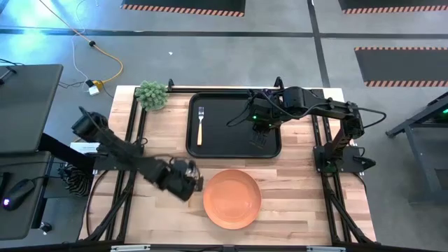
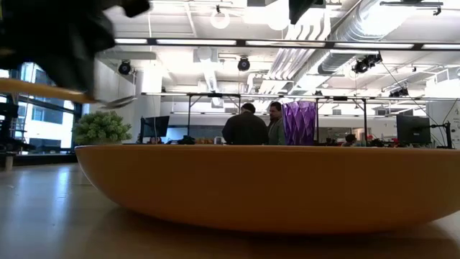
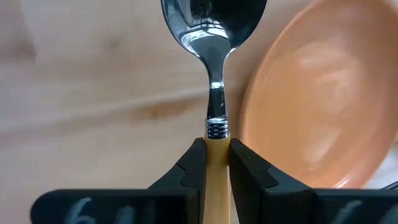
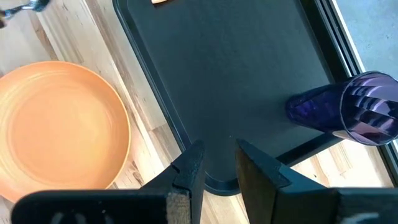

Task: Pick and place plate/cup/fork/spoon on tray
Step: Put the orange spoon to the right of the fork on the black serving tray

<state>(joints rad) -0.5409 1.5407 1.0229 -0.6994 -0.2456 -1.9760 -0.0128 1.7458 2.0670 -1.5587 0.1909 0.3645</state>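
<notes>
You have the fork (image 1: 200, 124) and cup (image 4: 351, 114) on the tray (image 1: 231, 150), the left hand (image 3: 217, 163) clamped on the spoon (image 3: 213, 37) beside the plate (image 1: 232, 198) near the table's front edge, the right hand (image 4: 219, 163) apart over the tray.

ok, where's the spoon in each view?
High view: hidden at the left pincer, just left of the plate.
Low view: upper left, spoon bowl pointing right, above the plate's rim.
Left wrist view: centre, spoon handle clamped in the left pincer.
Right wrist view: sliver of it at the top-left corner.
Shared landmark: the plate.
</notes>
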